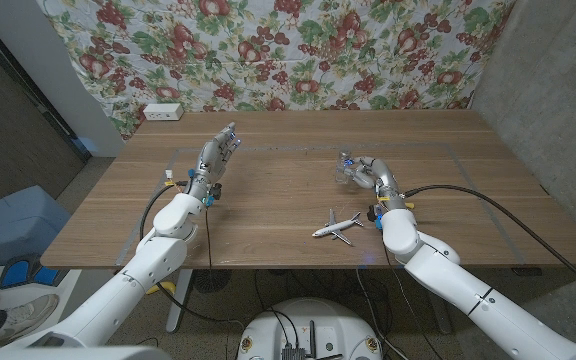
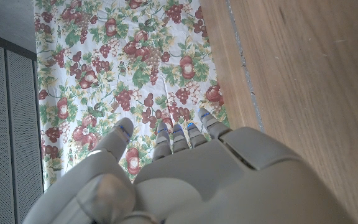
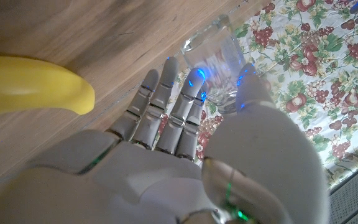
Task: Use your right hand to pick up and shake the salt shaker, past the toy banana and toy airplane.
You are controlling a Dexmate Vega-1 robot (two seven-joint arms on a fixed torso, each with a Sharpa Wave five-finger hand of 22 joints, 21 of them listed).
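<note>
The clear glass salt shaker (image 1: 345, 168) (image 3: 214, 57) is held up over the wooden table (image 1: 278, 215), right of its middle. My right hand (image 1: 370, 175) (image 3: 185, 155) is just right of it. Its straight fingers (image 3: 190, 87) and thumb (image 3: 248, 93) reach to either side of the glass and grip it. The yellow toy banana (image 3: 33, 86) lies on the wood close beside this hand. A white toy airplane (image 1: 337, 226) sits nearer the front edge, left of my right wrist. My left hand (image 1: 218, 152) (image 2: 185, 174) is raised at the left with its fingers apart, holding nothing.
A floral cloth (image 1: 298, 50) hangs behind the table's far edge. A white power strip (image 1: 163, 113) lies at the far left corner. Bare wood stretches between the two hands and along the back.
</note>
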